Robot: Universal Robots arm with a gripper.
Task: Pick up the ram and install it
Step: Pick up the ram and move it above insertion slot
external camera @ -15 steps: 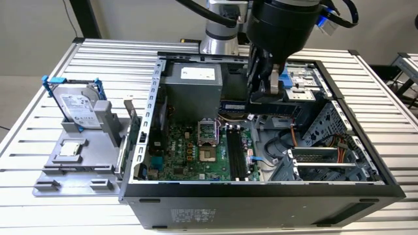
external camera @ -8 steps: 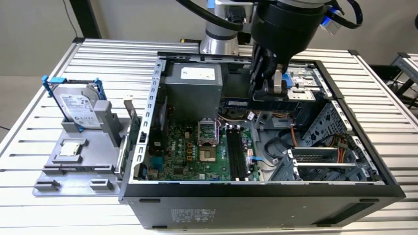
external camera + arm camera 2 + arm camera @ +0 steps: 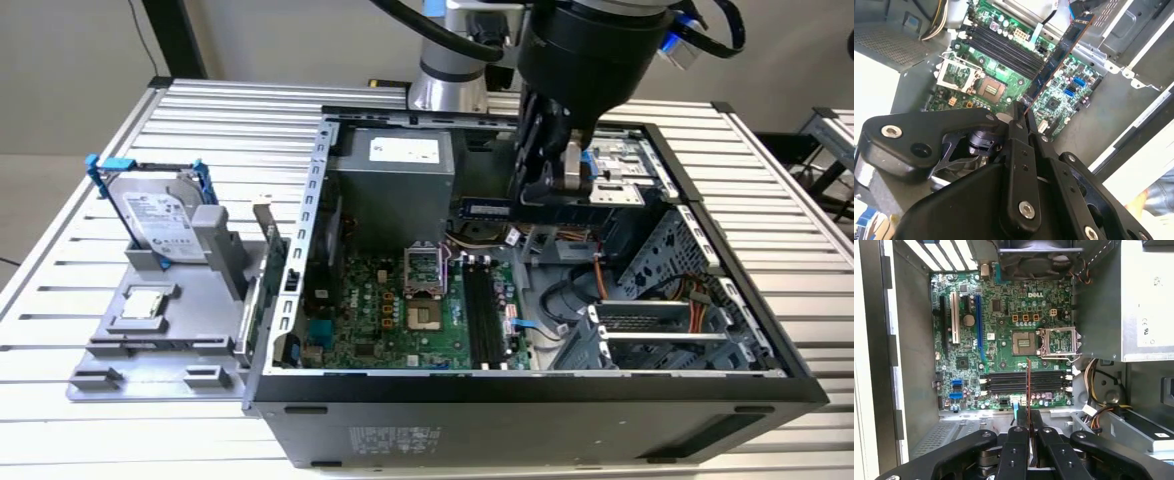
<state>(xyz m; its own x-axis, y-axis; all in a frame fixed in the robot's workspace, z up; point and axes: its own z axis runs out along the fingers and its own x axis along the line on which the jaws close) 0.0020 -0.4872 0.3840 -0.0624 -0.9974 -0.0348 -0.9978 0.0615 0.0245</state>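
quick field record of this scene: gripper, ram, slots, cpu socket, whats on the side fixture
gripper: shut on the ram, above the open computer case
ram: gripped near its middle, held over the motherboard, not in a slot
memory slots: black, empty
cpu socket: cover flipped open
side fixture: at the exterior view's left of the case; hard drive upright in a blue frame, processor lying flat

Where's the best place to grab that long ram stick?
Pinch the ram by its two flat faces, from above, as the pincer does now. It is thin and flat, and this probably leaves its lower edge free for the slots.
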